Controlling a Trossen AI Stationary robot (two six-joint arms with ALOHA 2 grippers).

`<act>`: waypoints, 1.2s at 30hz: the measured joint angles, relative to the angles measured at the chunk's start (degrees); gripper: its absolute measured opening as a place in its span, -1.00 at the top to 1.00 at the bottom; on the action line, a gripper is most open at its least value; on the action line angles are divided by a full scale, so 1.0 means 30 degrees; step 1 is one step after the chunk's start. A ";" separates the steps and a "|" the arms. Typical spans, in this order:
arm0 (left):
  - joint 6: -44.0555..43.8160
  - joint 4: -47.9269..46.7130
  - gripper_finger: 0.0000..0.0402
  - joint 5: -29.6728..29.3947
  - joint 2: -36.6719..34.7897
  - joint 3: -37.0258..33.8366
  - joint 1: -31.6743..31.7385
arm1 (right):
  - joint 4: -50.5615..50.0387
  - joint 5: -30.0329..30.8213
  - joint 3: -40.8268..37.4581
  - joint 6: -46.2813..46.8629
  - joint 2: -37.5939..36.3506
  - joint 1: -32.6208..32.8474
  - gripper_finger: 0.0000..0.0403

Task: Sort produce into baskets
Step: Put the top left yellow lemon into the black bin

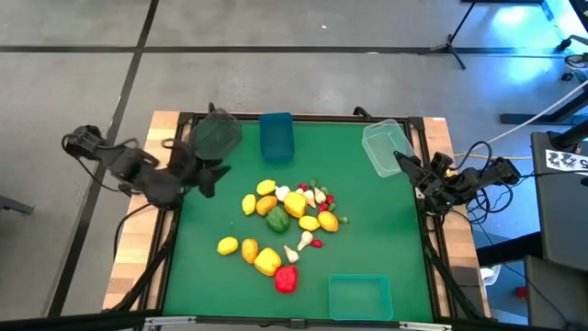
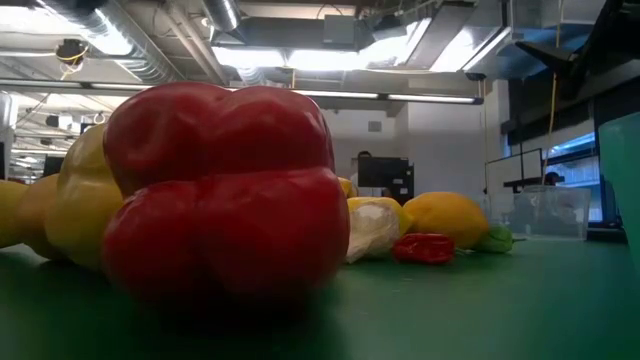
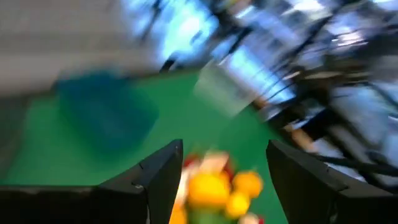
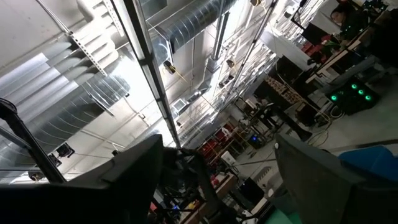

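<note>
Nearest the front edge of the green bench [image 1: 386, 221] sits the teal-green basket [image 1: 360, 296], empty, toward the right side. Just left of it lies the red bell pepper [image 1: 286, 279], which fills most of the low view, touching a yellow pepper [image 1: 266, 261] beside it. Two fruits, one yellow-orange and one yellow, lie a little farther left, next to the yellow pepper.

Toward the middle of the bench the produce forms a loose heap: a green pepper [image 1: 277, 220], several yellow fruits such as one at the left edge of the heap [image 1: 249, 203], white garlic-like pieces [image 1: 292, 254] and tiny red bits [image 1: 317, 244]. None of it lies in any basket.

At the left edge of the bench, level with the heap, the left gripper [image 1: 213, 176] points toward the produce, its fingers [image 3: 163, 177] spread apart and grasping nothing; its wrist view looks between them at the heap. At the right edge the right gripper [image 1: 410, 168] hangs near the clear basket, its fingers [image 4: 140, 165] also released and empty, its camera aimed up at the ceiling.

Along the far edge stand the dark grey basket [image 1: 217, 134], the blue basket [image 1: 276, 135] just beside it, and the clear basket [image 1: 386, 147] tilted at the right corner.
</note>
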 joint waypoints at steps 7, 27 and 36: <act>-0.2541 -0.4385 -0.13 0.7708 0.3135 -0.0131 0.3072 | -0.0449 0.0090 0.0007 -0.0007 0.0007 -0.0007 -0.51; -0.2346 -0.1259 -0.13 1.0956 1.2109 -0.0146 0.6511 | -0.0835 0.0113 0.0007 -0.0007 0.0007 -0.0007 -0.51; -0.3148 -0.0483 -0.13 1.1702 1.3558 -0.0146 0.6511 | -0.1326 0.0111 0.0007 0.0029 0.0007 -0.0007 -0.51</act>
